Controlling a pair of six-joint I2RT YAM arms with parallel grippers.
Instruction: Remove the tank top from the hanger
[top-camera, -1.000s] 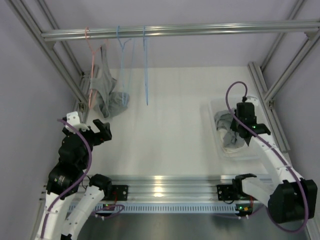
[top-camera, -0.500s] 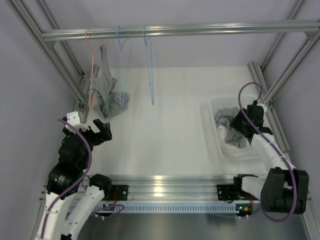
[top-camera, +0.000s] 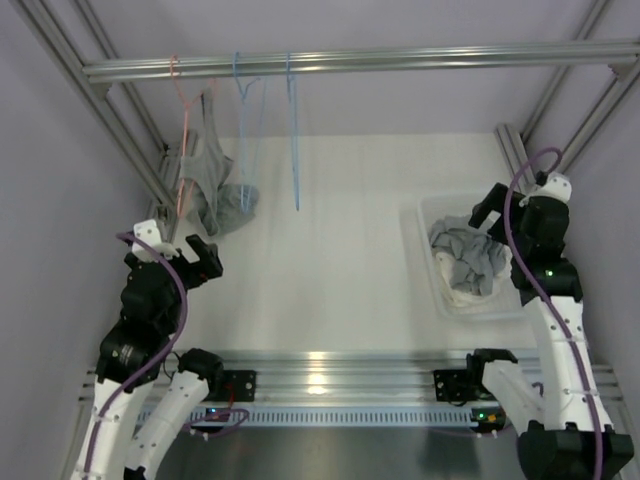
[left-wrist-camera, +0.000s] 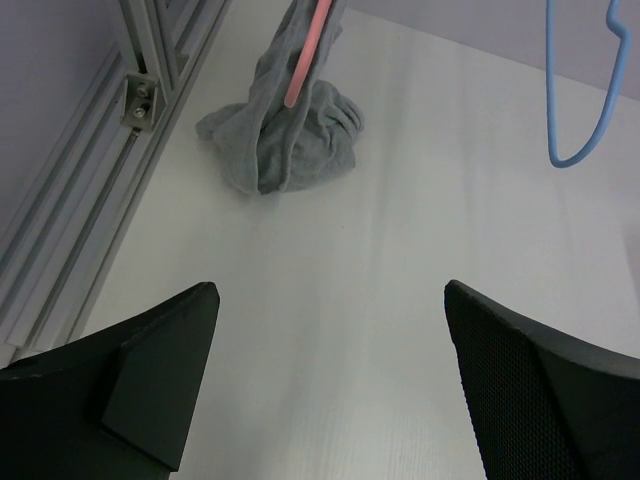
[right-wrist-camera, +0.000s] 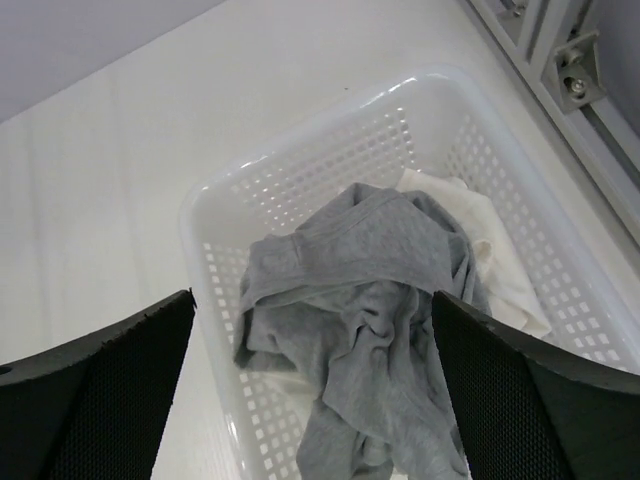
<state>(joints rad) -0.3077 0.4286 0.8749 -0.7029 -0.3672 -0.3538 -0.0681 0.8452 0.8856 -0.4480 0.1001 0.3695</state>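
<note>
Three hangers hang from the aluminium rail (top-camera: 360, 60) at the far side of the frame: one pink hanger (left-wrist-camera: 304, 65) at the left end, and two blue hangers (top-camera: 294, 150) to its right, both bare.

Tank top (left-wrist-camera: 295, 150), grey: draped on the pink hanger; its lower part is heaped on the white surface (top-camera: 340, 250), close to the left frame post (left-wrist-camera: 100, 160); in the left wrist view the pink bar runs down into the folds of the cloth.

Left hand (left-wrist-camera: 330, 290): released, fingers spread wide, nothing between them; it hovers above the surface on the near side of the tank top, apart from it, and faces the heap.

Right hand (right-wrist-camera: 312, 300): released, fingers spread wide, nothing between them; it hangs over the white basket (right-wrist-camera: 300, 140) at the right side of the surface, clear of the contents.

Basket contents: one crumpled grey garment (right-wrist-camera: 370, 310) on top, filling the middle; one white garment (right-wrist-camera: 495, 255) under it, showing at the side toward the right frame rail.

Basket position: well apart from the tank top, on the opposite side of the surface.
</note>
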